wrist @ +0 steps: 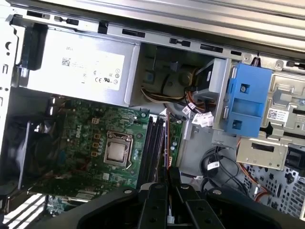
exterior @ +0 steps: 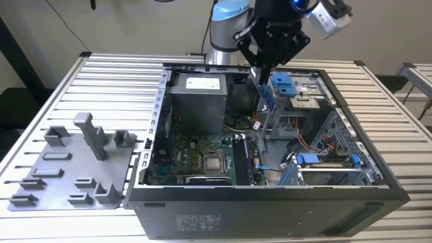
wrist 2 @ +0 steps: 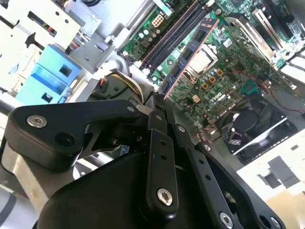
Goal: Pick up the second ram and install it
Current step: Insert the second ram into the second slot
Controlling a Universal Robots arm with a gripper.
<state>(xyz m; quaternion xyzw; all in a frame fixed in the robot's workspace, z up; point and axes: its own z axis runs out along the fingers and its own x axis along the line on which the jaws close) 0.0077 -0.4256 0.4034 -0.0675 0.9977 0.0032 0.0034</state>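
Note:
My gripper (exterior: 263, 76) hangs over the open computer case (exterior: 270, 202), shut on the second ram (exterior: 265, 98), a thin bluish-green stick held on edge above the inside of the case. In the second wrist view the ram (wrist 2: 190, 50) runs out from the gripper (wrist 2: 159, 102) with dark chips along it and a pinkish lower edge. It hovers beside the long black memory slots (wrist 2: 174, 36), apart from them. In the first wrist view the ram (wrist: 166, 143) shows edge-on, just beside the slots (wrist: 153, 143), above the gripper (wrist: 167, 174).
A grey tray (exterior: 74, 167) with upright blocks lies at the exterior view's left, outside the case. Inside are the grey power supply (exterior: 196, 98), the processor (exterior: 214, 163), a black fan (wrist 2: 248, 124), blue drive brackets (exterior: 287, 83) and loose cables (wrist: 209, 167).

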